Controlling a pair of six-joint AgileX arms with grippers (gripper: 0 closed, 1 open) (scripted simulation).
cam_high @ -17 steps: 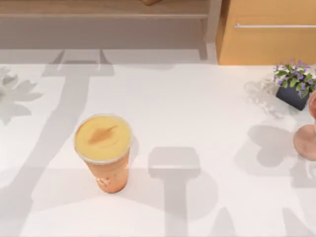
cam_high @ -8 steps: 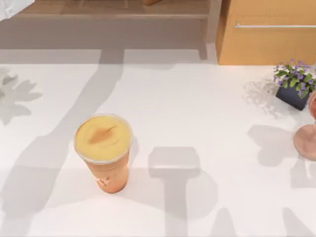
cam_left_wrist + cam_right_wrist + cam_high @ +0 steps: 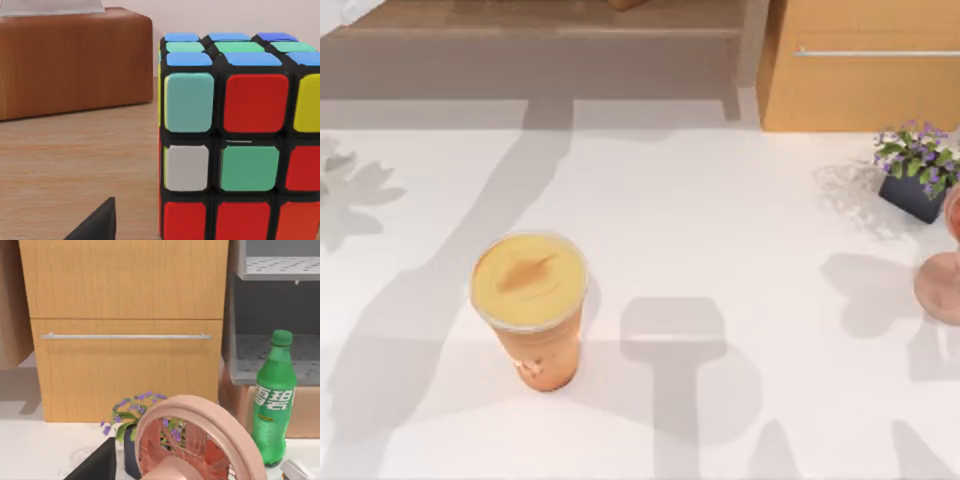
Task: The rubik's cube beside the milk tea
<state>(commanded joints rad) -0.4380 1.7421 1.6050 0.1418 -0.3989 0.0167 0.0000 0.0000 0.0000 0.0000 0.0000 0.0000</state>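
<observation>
Wood-grain shelf (image 3: 65, 165) carries the small 3x3 rubik's cube with black grid lines and red, yellow, green, white and blue stickers (image 3: 235, 135), seen close by the left wrist camera; a brown wooden tissue box (image 3: 75, 60) stands behind it. One dark finger of the left gripper (image 3: 97, 225) shows near the cube, and I cannot tell whether the fingers are open or closed.

On the white surface (image 3: 740, 220), the tall clear plastic cup of orange-tan milk tea with its creamy top (image 3: 530, 300) stands toward 8 o'clock. A pink desk fan (image 3: 942, 275) and a potted purple-flowered plant (image 3: 917, 172) sit at 3 o'clock.

Judged risks: an off-centre grasp could push the cube into the tissue box, or let it twist out. Setting it down too close could tip the tall cup.

The right gripper is parked near the pink fan, facing a green soda bottle (image 3: 272, 400); whether its fingers are open or closed cannot be told.
</observation>
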